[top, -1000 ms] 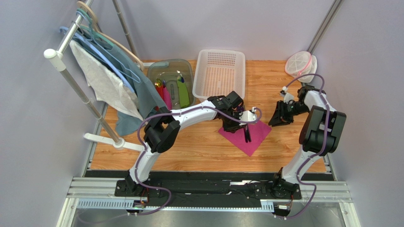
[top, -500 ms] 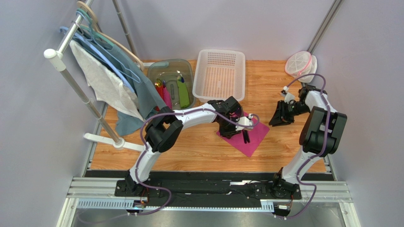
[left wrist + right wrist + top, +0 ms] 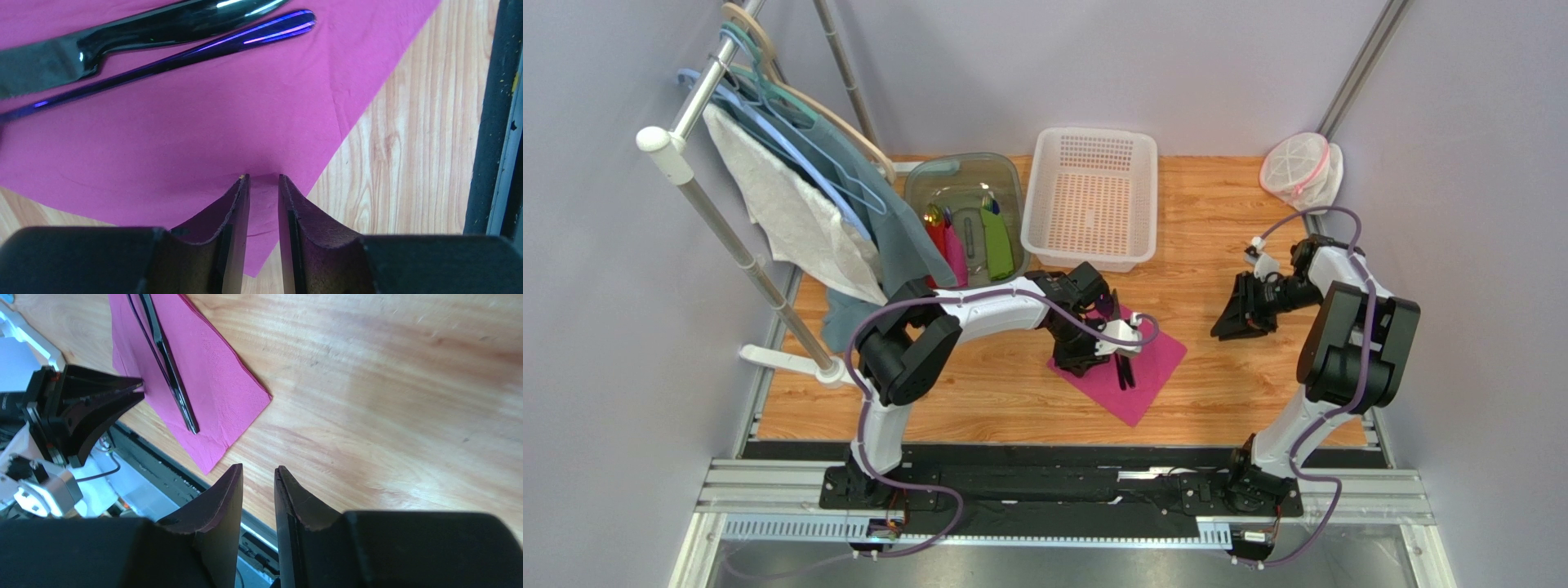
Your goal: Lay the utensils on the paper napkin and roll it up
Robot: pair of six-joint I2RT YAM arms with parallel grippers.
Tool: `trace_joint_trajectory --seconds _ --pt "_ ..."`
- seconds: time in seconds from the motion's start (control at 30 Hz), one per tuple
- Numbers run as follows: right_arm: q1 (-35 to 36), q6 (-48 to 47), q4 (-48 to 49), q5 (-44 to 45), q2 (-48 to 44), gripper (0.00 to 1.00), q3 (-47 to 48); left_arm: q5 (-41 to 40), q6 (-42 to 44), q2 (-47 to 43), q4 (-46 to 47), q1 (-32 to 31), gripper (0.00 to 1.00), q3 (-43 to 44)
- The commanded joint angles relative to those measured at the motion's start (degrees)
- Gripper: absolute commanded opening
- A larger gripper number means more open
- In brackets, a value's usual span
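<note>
The white basket (image 3: 1097,132) sits at the far side of the wooden table (image 3: 1210,221), and the paper napkin (image 3: 1151,374) lies flat just in front of its near rim, turned so that one corner points back toward the arm bases. On the napkin, in front of the basket, rest the black knife (image 3: 92,43) and the dark purple spoon (image 3: 184,55), lying side by side lengthwise and so close that they nearly touch, the knife's blade tip sticking out past the paper's far edge. The left gripper (image 3: 264,196) has reached in from the basket's near left, and its fingers are pressed almost together on the napkin's edge, a strip of magenta caught between them and a faint crease running out from the tips. The right gripper (image 3: 258,490) hangs above bare wood well off to the basket's right, apart from the napkin, its fingers drawn nearly together with nothing between them. A greenish tub (image 3: 962,196) holding green, pink and red items stands just beside the basket's left wall
</note>
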Motion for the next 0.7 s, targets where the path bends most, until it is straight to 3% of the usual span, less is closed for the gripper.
trace_joint_trajectory --seconds 0.0,0.37,0.53,0.67 --pt "2.3 0.9 0.0 -3.7 -3.5 0.29 -2.2 -1.0 2.1 -0.5 -3.2 2.4 0.33 -1.3" --pt "10.4 7.2 6.0 -5.7 -2.4 0.23 -3.4 -2.3 3.1 -2.6 -6.8 4.6 0.33 -0.2" --pt "11.3 8.8 7.9 -8.7 -3.2 0.23 -3.8 3.8 -0.8 -12.5 0.2 4.3 0.45 -4.0" --pt "11.4 8.3 7.6 -11.6 -5.8 0.23 -5.4 3.0 -4.7 -23.1 12.1 0.5 0.56 -13.4"
